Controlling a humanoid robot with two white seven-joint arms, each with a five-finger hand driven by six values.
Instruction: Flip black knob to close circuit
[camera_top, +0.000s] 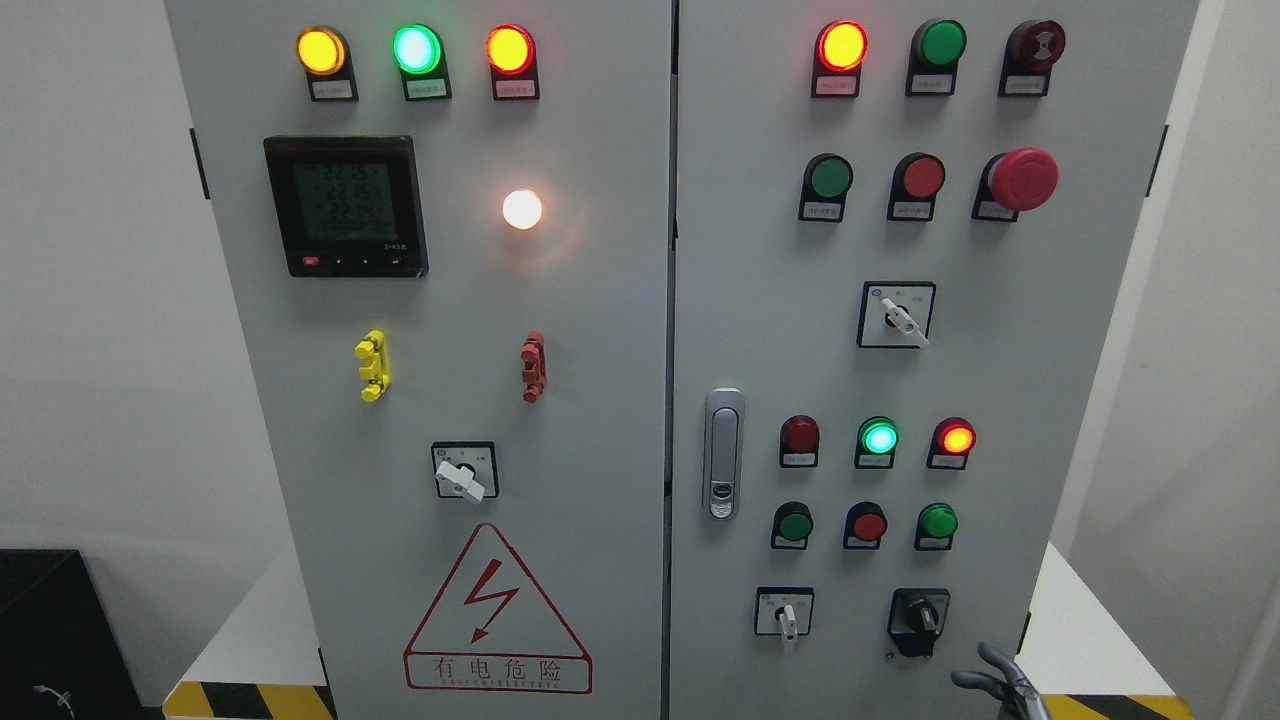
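The black knob (918, 620) sits on the right door of the grey cabinet (620, 400), in its lower right corner, with its handle pointing roughly downward. My right hand (1000, 685) shows at the bottom edge just below and right of the knob. Only two grey fingers (985, 680) are visible, loosely curved and holding nothing, apart from the knob. The left arm is out of view.
A white selector switch (786, 618) sits left of the black knob, with push buttons (866, 525) and lit lamps (878, 438) above. A door latch (722, 452) stands at the door seam. A red mushroom stop button (1020, 180) juts out upper right. Hazard-striped floor edging (250, 700) runs below.
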